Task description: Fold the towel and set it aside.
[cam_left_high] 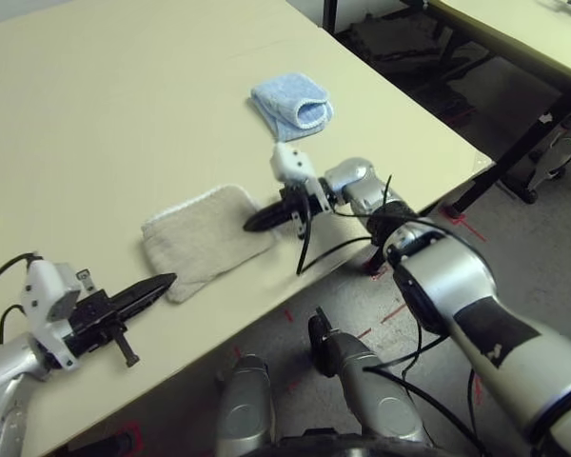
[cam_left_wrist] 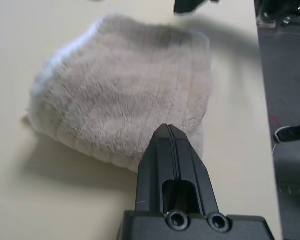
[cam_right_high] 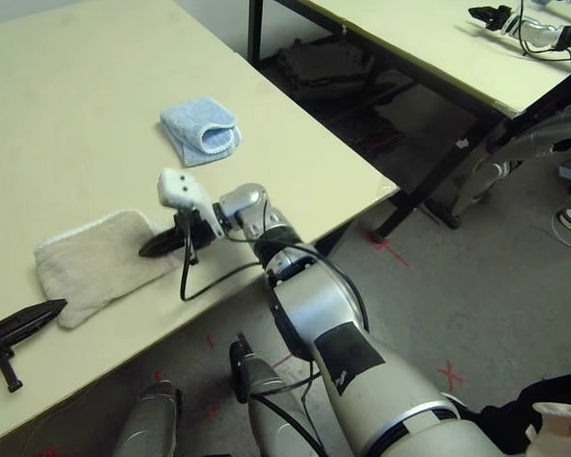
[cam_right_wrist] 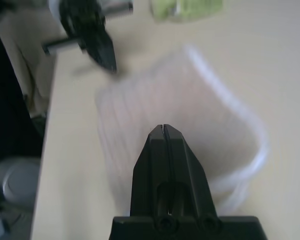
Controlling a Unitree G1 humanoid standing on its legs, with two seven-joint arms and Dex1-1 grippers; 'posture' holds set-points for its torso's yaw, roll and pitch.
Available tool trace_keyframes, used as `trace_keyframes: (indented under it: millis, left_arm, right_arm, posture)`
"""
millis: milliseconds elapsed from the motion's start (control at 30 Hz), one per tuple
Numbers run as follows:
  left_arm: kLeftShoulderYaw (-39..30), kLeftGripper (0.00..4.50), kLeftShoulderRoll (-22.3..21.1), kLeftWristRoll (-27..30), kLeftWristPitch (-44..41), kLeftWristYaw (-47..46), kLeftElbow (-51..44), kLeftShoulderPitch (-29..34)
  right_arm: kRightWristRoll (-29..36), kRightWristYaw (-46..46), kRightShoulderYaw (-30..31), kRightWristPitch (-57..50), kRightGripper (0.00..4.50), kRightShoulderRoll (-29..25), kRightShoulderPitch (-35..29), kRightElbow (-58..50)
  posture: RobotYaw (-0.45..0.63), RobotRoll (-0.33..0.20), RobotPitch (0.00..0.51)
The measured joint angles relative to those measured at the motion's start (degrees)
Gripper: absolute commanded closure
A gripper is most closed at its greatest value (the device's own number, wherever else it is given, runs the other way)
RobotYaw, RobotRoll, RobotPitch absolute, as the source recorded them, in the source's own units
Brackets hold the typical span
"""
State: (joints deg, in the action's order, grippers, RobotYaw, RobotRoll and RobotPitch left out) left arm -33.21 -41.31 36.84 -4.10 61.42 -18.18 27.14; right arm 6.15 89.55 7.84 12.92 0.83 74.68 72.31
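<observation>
towel (cam_left_high: 207,239) lies folded near the tabletop (cam_left_high: 95,114) front edge, right tool (cam_left_high: 259,221) pressed together over its right side, left tool (cam_left_high: 157,286) also pinched empty just off its near corner; moving it aside likely needs opened fingers gripping all layers.

Even, soft indoor light falls from above on the pale table (cam_left_high: 95,105), with no glare. Shadows are faint: a dark one lies under the right gripper (cam_left_high: 257,222) on the towel (cam_left_high: 205,243), and a soft grey one runs along the towel's near fold in the left wrist view. The head views are fairly sharp, with straight edges bowing slightly toward the corners. The right wrist view is hazy and washed out: the towel (cam_right_wrist: 180,125) and the left gripper (cam_right_wrist: 107,56) blur there.
</observation>
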Motion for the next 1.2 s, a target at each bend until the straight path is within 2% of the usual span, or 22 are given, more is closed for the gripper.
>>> trace_keyframes:
  millis: [100,233,367,533,733,900,1200]
  left_arm:
    - [-1.7,4.5,-1.7,3.2,-3.1,-1.8,-3.6,-2.8]
    - [0.3,4.5,-2.6,4.7,-6.1,-4.9,-4.6,-10.8]
    - [6.5,4.5,-1.5,0.7,-6.0,-6.1,-0.2,-15.9]
    - [11.0,4.5,0.2,-4.9,-3.4,-6.0,8.8,-18.3]
    - [11.2,4.5,-0.1,-7.6,0.1,-4.7,13.8,-18.0]
    - [6.8,4.5,-0.7,-7.0,0.5,-4.5,13.7,-15.4]
    - [-1.4,4.5,-2.9,-3.4,-0.5,-2.6,10.5,-9.8]
  right_arm:
    - [1.1,0.8,-2.5,-1.3,4.46,1.3,2.0,-0.5]
    - [0.7,-0.5,-3.0,-1.2,4.46,5.0,2.0,-0.7]
    - [-1.6,-4.6,-2.3,0.0,4.46,7.9,0.3,-0.1]
    - [-5.9,-11.4,-0.5,0.8,4.46,9.4,-1.7,1.4]
    - [-10.0,-17.4,0.6,1.1,4.46,8.4,-2.1,2.7]
    - [-11.7,-20.4,0.4,0.9,4.46,4.1,-2.0,3.2]
    - [-11.0,-18.2,-2.6,0.2,4.46,-1.2,1.7,3.9]
  posture:
    - [0.04,0.0,0.236]
    - [0.04,0.0,0.237]
    - [0.04,0.0,0.243]
    - [0.03,0.0,0.249]
    - [0.05,0.0,0.253]
    - [0.05,0.0,0.251]
    - [0.05,0.0,0.253]
